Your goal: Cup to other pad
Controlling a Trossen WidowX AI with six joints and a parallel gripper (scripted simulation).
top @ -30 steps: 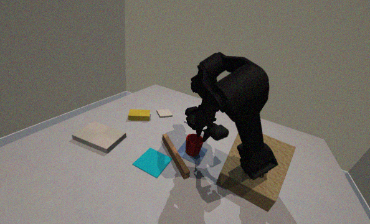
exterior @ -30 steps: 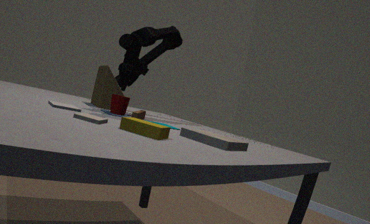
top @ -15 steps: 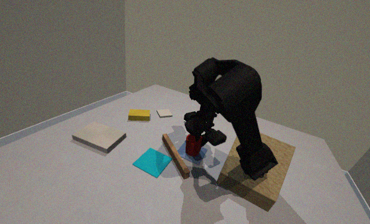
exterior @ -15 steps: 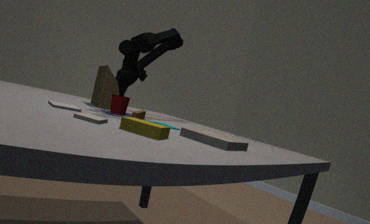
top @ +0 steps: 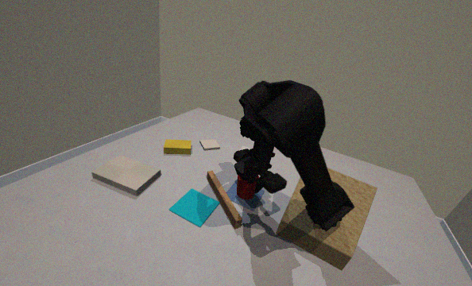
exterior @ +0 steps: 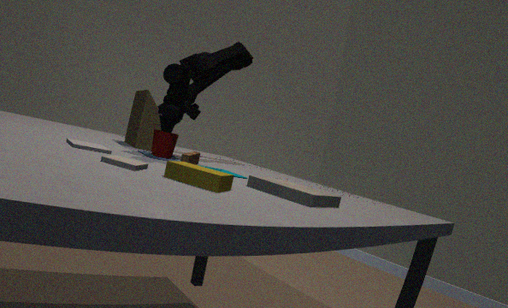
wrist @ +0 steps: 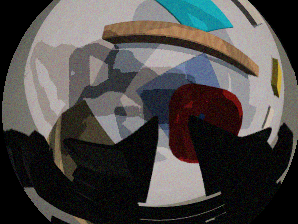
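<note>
My claw [wrist: 174,156] part-open, empty, straddling cup [wrist: 200,119] rim on blue pad [top: 236,190]. Next: clamp, lift level.

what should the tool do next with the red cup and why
Probably close on the red cup's wall where it is, then lift. In the wrist view one of the fingers sits over the cup's rim while the other stands off beside it, so the tool is partly open and holds nothing. The cup rests on the blue pad.
</note>
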